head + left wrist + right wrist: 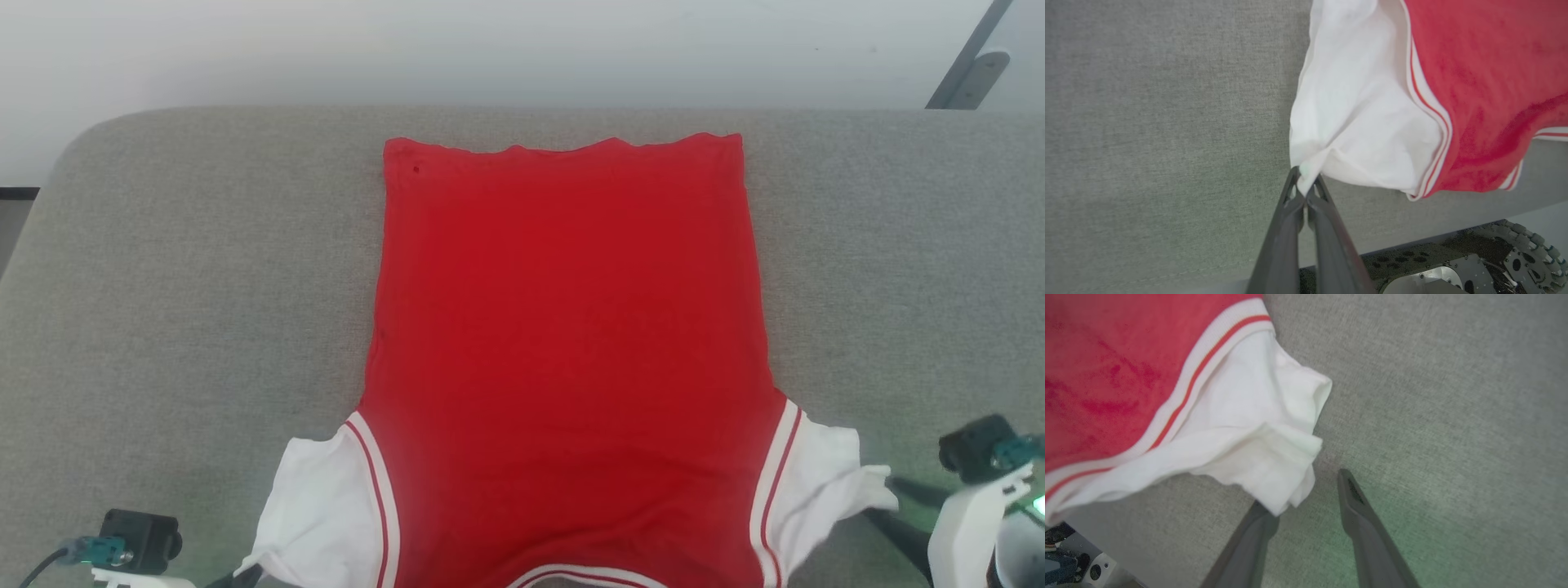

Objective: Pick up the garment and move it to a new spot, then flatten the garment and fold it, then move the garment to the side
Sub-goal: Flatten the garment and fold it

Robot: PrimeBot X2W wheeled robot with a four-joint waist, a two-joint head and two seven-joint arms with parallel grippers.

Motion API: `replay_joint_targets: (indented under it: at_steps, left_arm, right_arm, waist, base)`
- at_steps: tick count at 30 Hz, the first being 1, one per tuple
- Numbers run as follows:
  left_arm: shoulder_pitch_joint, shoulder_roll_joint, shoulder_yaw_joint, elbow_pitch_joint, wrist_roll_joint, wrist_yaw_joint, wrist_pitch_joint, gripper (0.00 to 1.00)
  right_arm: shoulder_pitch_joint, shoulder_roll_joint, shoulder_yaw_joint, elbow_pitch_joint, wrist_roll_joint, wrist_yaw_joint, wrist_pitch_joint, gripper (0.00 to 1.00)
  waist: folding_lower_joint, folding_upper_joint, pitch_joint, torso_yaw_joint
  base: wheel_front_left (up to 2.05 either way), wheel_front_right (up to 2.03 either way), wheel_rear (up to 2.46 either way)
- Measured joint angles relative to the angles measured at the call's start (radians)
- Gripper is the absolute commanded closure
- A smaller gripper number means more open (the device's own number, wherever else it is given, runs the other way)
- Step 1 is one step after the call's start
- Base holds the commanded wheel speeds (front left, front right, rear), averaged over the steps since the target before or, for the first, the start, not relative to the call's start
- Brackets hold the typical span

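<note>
A small red garment with white sleeves is lying spread flat in the middle of a grey fabric-covered table, plain side up and collar at the near edge. The left hand is pinching the tip of one white sleeve. The right hand is sitting spread apart by the other sleeve, gripping nothing.

Grey fabric-covered tabletop, red garment laid flat on it, one white sleeve caught in the left jaws, the other just beside the right jaws.
</note>
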Motion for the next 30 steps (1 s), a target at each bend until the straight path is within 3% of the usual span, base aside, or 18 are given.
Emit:
replay_joint_targets:
  at_steps: [7, 13, 19, 30]
  left_arm:
    - [-0.011, -0.022, -0.001, -0.018, 0.009, 0.003, -0.013, 1.00]
    - [-0.071, -0.060, -0.011, -0.030, 0.036, -0.004, -0.015, 1.00]
    - [-0.150, -0.110, -0.033, -0.014, 0.077, -0.036, 0.002, 1.00]
    - [-0.291, -0.215, -0.069, 0.059, 0.133, -0.118, 0.006, 1.00]
  right_arm:
    - [-0.015, 0.040, -0.166, -0.061, 0.027, -0.001, 0.086, 0.00]
    - [-0.184, 0.171, -0.318, -0.075, -0.155, 0.000, 0.134, 0.00]
    - [-0.415, 0.325, -0.372, 0.116, -0.290, -0.001, 0.172, 0.00]
    - [-0.798, 0.376, -0.405, 0.561, -0.441, 0.000, 0.250, 0.00]
  waist:
    - [0.0000, 0.0000, -0.004, 0.011]
    - [0.0000, 0.0000, 0.027, 0.034]
    - [0.0000, 0.0000, 0.067, 0.072]
    - [0.0000, 0.0000, 0.169, 0.172]
  base:
    - [0.00, 0.00, 0.00]
    - [0.00, 0.00, 0.00]
    - [0.00, 0.00, 0.00]
    - [0.00, 0.00, 0.00]
